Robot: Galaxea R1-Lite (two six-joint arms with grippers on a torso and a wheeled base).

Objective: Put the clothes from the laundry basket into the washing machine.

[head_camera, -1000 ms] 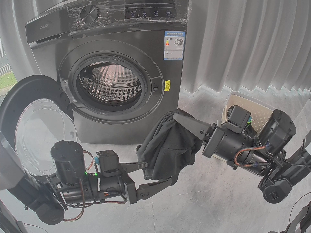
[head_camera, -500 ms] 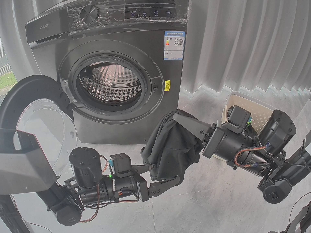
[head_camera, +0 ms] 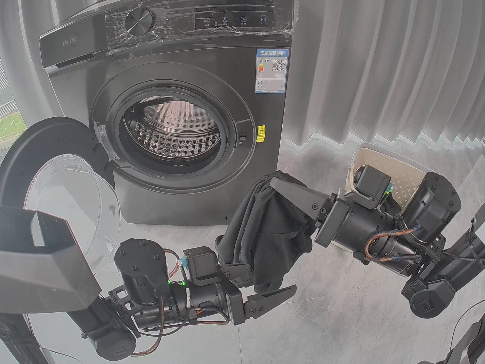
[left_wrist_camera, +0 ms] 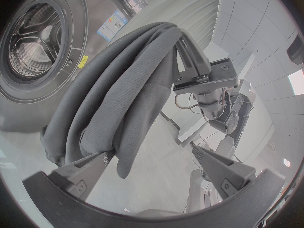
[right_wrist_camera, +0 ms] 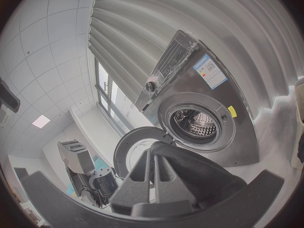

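Observation:
A black garment (head_camera: 268, 228) hangs in the air in front of the washing machine (head_camera: 166, 77), low and to its right. My right gripper (head_camera: 274, 181) is shut on the garment's top fold, and its two fingers (right_wrist_camera: 153, 171) are pressed together with cloth draped over them. My left gripper (head_camera: 268, 279) is open at the garment's lower hem. One of its fingers (left_wrist_camera: 95, 159) is against the hanging cloth (left_wrist_camera: 126, 89) and the other (left_wrist_camera: 218, 168) is free beside it. The drum (head_camera: 174, 127) stands open, and the round door (head_camera: 50, 188) is swung out to the left.
The beige laundry basket (head_camera: 404, 170) stands on the floor at the right, behind my right arm, with something dark inside. Grey floor (head_camera: 323, 319) lies in front of the machine. Pleated curtains (head_camera: 394, 51) hang behind the machine.
My left arm has moved right, bringing its open gripper under the garment's hem. The right arm and the garment's top have stayed where they were.

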